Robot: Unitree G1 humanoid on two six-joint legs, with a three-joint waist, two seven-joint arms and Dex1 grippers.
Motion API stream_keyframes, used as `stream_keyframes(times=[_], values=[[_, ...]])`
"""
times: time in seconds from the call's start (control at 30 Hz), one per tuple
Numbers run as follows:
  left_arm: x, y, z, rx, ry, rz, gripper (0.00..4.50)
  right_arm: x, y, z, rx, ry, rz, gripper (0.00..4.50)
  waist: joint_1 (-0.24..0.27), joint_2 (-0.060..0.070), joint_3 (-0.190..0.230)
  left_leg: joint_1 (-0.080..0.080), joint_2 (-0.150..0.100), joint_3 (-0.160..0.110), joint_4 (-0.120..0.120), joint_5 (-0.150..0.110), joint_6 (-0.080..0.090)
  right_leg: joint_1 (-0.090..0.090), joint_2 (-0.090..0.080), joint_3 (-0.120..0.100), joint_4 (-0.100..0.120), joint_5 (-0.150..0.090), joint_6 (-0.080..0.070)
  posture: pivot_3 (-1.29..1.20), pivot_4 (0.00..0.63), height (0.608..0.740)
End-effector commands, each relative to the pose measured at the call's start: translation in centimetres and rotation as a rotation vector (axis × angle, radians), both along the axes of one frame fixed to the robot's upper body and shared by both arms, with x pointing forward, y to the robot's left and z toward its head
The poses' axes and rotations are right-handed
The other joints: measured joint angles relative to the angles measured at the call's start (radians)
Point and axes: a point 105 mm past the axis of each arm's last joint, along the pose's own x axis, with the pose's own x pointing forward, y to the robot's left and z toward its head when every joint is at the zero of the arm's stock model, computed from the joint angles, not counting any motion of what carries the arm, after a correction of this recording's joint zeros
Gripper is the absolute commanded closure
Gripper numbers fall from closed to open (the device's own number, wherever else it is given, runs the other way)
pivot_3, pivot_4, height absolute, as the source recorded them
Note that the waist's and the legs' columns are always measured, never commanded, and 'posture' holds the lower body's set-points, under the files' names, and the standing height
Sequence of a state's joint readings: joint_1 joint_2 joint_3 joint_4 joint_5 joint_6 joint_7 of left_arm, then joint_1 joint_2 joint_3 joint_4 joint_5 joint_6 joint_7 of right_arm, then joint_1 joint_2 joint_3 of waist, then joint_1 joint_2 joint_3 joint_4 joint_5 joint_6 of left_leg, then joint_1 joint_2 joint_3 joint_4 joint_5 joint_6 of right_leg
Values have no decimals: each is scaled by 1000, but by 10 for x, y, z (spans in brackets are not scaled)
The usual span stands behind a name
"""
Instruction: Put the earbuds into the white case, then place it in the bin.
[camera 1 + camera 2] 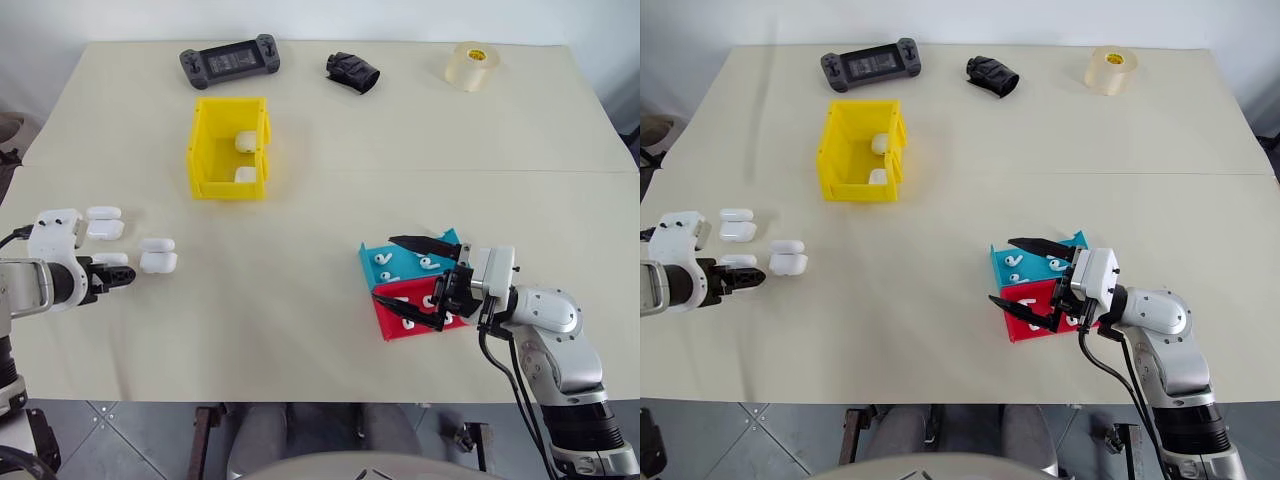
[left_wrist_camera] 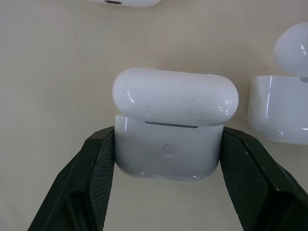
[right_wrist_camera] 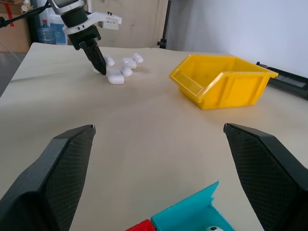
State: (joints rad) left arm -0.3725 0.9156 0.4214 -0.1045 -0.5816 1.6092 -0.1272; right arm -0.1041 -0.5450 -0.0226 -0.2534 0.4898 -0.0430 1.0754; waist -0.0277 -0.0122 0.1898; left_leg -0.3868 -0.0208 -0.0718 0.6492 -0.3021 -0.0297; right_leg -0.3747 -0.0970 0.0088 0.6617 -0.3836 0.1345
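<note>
L fingers (image 2: 96,173) are clamped on a white case (image 2: 168,149) on the table (image 1: 300,330), near the bin (image 1: 228,147). R fingers (image 1: 425,245) are held wide apart over the trays (image 1: 385,300).

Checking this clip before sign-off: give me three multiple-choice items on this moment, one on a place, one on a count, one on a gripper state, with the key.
1. Where is the tape roll?
A. the table's far right corner
B. inside the bin
C. on the red tray

2. How many white cases lie inside the bin?
A. none
B. two
C. five

3. What is the left gripper doing?
A. hanging open above the bin
B. shut on a white case
C. holding the game controller

Key: 1 A, it sits at the far right corner. 2 B, two show on the yellow floor. 3 B, both fingers press the white case.
</note>
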Motion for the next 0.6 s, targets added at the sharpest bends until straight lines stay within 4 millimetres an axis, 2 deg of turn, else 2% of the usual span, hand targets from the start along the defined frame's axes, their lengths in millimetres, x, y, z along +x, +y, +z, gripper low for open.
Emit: stream_keyframes(times=[0.03, 0.3, 0.43, 0.5, 0.57, 0.6], values=[[-6, 6, 1, 15, -3, 22, 1647, -3, 2, 10, 7, -49, 10, 0, 0, 0, 0, 0, 0, 0, 0, 0, 0, 0, 0, 0, 0, 0, 0, 0, 150, 740], [-9, -3, 20, -6, -154, -70, 1647, -2, 0, 10, 1, -49, 7, 0, 1, 0, 0, 0, 0, 0, 0, 0, 0, 0, -1, 0, 0, 0, 0, 0, 150, 740], [-37, -5, 37, -31, -340, -260, 1647, -2, -4, 10, -5, -46, -6, 0, -6, 0, 0, 0, 2, 3, -2, 0, 0, 0, -3, 1, -3, 0, 0, 0, 150, 740], [-48, -23, 45, -79, -450, -441, 1647, -1, -6, 11, -8, -46, -8, 0, 0, 0, 0, -1, 3, 2, -2, 0, 0, 0, -4, 1, -4, -1, -1, 0, 150, 740], [-63, -46, 61, -106, -637, -675, 1647, 0, -7, 11, -11, -46, -10, 0, 4, 0, 0, -1, 3, 2, -1, 0, -1, 1, -4, 0, -6, -1, -2, 0, 150, 740], [-67, -49, 62, -106, -670, -715, 1647, 1, -7, 11, -13, -46, -11, 0, 11, 0, 0, -1, 2, 2, -1, 0, -1, 3, -6, -1, -7, -1, -2, 0, 150, 740]])
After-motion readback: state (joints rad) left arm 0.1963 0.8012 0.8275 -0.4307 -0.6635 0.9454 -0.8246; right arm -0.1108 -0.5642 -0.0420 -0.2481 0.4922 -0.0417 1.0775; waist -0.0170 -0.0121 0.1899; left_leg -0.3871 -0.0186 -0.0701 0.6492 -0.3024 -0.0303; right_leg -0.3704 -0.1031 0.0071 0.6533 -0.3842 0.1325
